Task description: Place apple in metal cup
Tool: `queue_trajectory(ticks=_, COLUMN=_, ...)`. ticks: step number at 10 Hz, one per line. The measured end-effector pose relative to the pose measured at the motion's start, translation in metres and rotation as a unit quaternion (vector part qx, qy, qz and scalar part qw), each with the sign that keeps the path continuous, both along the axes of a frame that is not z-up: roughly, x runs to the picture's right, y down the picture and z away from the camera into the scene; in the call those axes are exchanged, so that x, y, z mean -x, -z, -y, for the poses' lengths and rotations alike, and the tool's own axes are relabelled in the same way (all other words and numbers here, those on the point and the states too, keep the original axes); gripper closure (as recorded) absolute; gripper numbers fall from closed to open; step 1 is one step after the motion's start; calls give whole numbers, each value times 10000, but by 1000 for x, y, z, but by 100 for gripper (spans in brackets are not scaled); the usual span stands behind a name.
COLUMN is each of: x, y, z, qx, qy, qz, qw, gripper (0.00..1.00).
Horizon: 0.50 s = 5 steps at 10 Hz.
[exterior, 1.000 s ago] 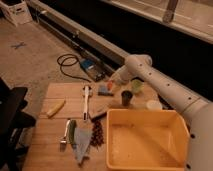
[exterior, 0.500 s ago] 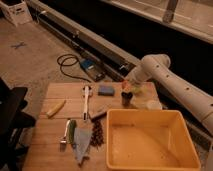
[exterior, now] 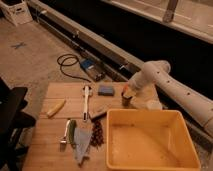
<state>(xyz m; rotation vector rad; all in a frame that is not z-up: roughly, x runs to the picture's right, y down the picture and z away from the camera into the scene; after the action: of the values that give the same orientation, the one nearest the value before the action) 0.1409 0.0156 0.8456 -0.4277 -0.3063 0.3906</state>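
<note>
The metal cup (exterior: 126, 102) is a small dark cylinder standing on the wooden table (exterior: 55, 132), just behind the yellow bin. My gripper (exterior: 126, 93) reaches down from the white arm (exterior: 152, 75) at the right and hangs directly over the cup's mouth. The apple (exterior: 124, 94) shows as a small orange-red spot at the gripper's tip, right at the cup's rim. The gripper is starting to open on it. The arm's wrist hides the apple's upper part.
A large yellow bin (exterior: 150, 142) fills the table's front right. A white cup (exterior: 154, 105) stands right of the metal cup. A blue sponge (exterior: 105, 90), a white utensil (exterior: 86, 100), a yellow banana-like item (exterior: 56, 107) and cutlery (exterior: 75, 135) lie to the left.
The arm's elbow has swung to the right. The gripper has moved sideways over the metal cup and the apple now sits at its rim.
</note>
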Motion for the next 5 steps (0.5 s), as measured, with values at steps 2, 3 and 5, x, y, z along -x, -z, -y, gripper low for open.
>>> queue_trajectory(ticks=2, x=3, y=-4, z=-5, qx=51, qy=-24, qz=26, qw=10000, gripper=63)
queue_trajectory(ticks=3, x=3, y=-3, z=-7, qx=56, qy=-54, qz=1, qw=10000, gripper=28)
queue_trajectory(ticks=5, x=-1, y=-1, z=-6, qx=46, qy=-58, qz=-34, qw=10000, gripper=20)
